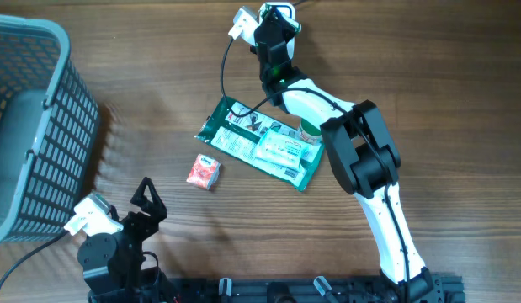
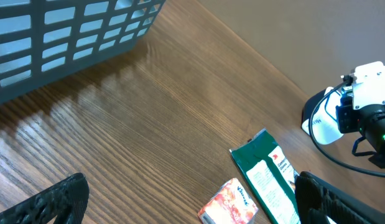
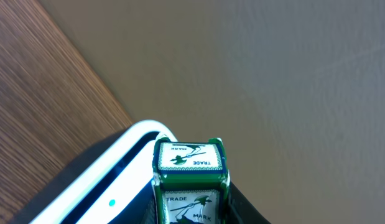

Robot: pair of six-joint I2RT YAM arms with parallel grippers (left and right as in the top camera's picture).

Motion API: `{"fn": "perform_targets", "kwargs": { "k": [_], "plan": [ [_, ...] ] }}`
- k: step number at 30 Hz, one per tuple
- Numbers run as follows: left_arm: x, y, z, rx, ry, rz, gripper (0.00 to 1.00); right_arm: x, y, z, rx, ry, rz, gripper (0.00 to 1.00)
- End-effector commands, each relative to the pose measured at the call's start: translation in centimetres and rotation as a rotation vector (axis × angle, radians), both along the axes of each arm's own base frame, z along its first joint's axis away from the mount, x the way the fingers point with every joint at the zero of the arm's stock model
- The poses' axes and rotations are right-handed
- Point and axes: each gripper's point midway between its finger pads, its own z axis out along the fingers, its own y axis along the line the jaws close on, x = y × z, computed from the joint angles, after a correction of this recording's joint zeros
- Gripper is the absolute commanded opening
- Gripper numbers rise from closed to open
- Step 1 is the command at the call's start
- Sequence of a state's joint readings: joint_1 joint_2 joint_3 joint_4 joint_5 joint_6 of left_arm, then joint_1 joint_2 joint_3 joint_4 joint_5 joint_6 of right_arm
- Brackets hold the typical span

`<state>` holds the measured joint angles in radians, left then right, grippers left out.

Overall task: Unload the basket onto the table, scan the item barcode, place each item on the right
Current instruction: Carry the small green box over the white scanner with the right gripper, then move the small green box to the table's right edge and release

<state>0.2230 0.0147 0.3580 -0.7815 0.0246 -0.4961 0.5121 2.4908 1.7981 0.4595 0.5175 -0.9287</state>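
Closest to my base, my left gripper [image 1: 149, 199] hung well above the table [image 1: 159, 84] with its jaws spread as wide as they go and nothing between them. I judged it was parked there to stay clear of the work, since the scanning was the other arm's job. Off to its left stood the grey mesh basket [image 1: 41, 135], probably meant for items once they were dealt with.

A little further out lay a small red packet [image 1: 204, 171], flat on the wood and apart from everything else. Just beyond it was the green pouch [image 1: 233, 126], lying at a slant with its printed face up. My right arm crossed above the pouch's far end. Neither item was touched, so I took them as waiting their turn.

Farthest out, at the table's far edge, my right gripper [image 1: 275, 17] pinched a small green box [image 3: 189, 157] between partly closed jaws. In the right wrist view its end panel, marked TRADE MARK, stood up in front of the camera. The box was right beside the white-rimmed scanner [image 2: 321, 127], whether touching it or not I could not tell. I held it there so one of its faces would meet the reader's window. I could not see a barcode on any face, so which side carried it was unclear.
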Motion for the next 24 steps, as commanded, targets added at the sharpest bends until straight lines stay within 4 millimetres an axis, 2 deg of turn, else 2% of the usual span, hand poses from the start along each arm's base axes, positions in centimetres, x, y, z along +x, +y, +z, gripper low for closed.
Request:
{"fn": "perform_targets", "kwargs": {
  "k": [1,3,4,6,8,10,11,14,16,18,19,21,24],
  "plan": [
    [0.0,0.1,0.1,-0.004,-0.009,0.012,1.00,-0.3,-1.8,6.3,0.079,-0.079,-0.120,0.28],
    [0.0,0.1,0.1,-0.004,-0.009,0.012,1.00,-0.8,-4.8,8.2,0.127,-0.049,-0.214,0.28],
    [0.0,0.1,0.1,-0.004,-0.009,0.012,1.00,-0.9,-8.7,9.0,0.156,-0.040,-0.339,0.28],
    [0.0,0.1,0.1,-0.004,-0.009,0.012,1.00,-1.1,-12.8,8.8,0.159,-0.030,-0.464,0.27],
    [0.0,0.1,0.1,-0.004,-0.009,0.012,1.00,-1.4,-19.5,6.4,0.193,0.036,-0.630,0.28],
    [0.0,0.1,0.1,-0.004,-0.009,0.012,1.00,-2.5,-24.6,3.5,0.228,0.138,-0.739,0.28],
    [0.0,0.1,0.1,-0.004,-0.009,0.012,1.00,-2.9,-26.5,2.3,0.275,0.184,-0.770,0.28],
    [0.0,0.1,0.1,-0.004,-0.009,0.012,1.00,-4.6,-31.1,-1.6,0.455,0.355,-0.825,0.30],
    [0.0,0.1,0.1,-0.004,-0.009,0.012,1.00,-5.8,-33.5,-3.8,0.615,0.459,-0.852,0.30],
    [0.0,0.1,0.1,-0.004,-0.009,0.012,1.00,-6.8,-35.3,-5.0,0.733,0.525,-0.872,0.29],
    [0.0,0.1,0.1,-0.004,-0.009,0.012,1.00,-7.8,-37.0,-5.9,0.840,0.575,-0.899,0.29],
    [0.0,0.1,0.1,-0.004,-0.009,0.012,1.00,-9.1,-38.9,-6.7,0.986,0.634,-0.918,0.30],
    [0.0,0.1,0.1,-0.004,-0.009,0.012,1.00,-10.4,-42.1,-6.9,1.062,0.626,-0.987,0.29]
  ]
}}
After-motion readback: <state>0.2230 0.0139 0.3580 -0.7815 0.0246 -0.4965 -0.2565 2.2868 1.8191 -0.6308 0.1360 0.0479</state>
